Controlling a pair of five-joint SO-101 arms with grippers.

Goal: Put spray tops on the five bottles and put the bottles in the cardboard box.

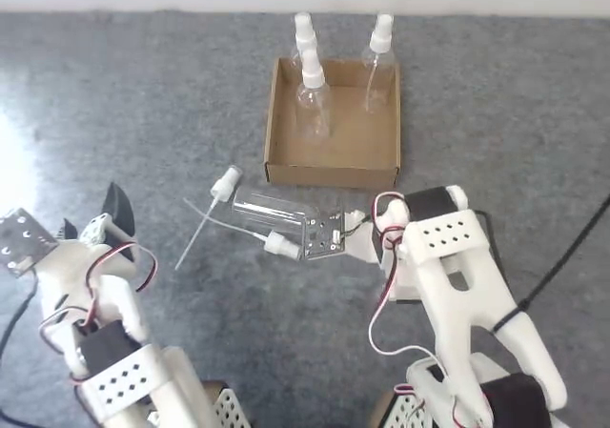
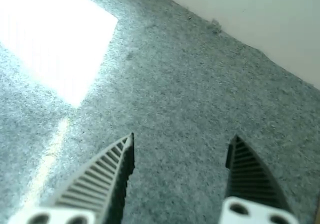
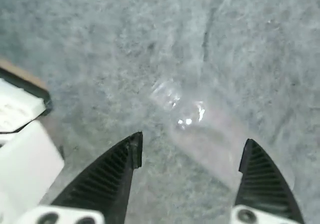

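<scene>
Blurred in right wrist view: lying bottle [image 3: 200, 129], outline and neck indistinct. Covered in high view: its base, under the right end effector [image 1: 326, 237]. Cut off at lower edge: finger bases of the left end effector [image 2: 183, 135]. Overlapped by a nearer bottle [image 1: 314, 99]: rearmost bottle [image 1: 304, 28], footing not discernible.

Three clear bottles [image 1: 313, 99] with white spray tops stand upright in the open cardboard box [image 1: 332, 173]. A fourth bottle [image 1: 272, 211] lies on its side just in front of the box. Beside it lie one loose spray top [image 1: 226, 184] and another [image 1: 281, 245].
</scene>
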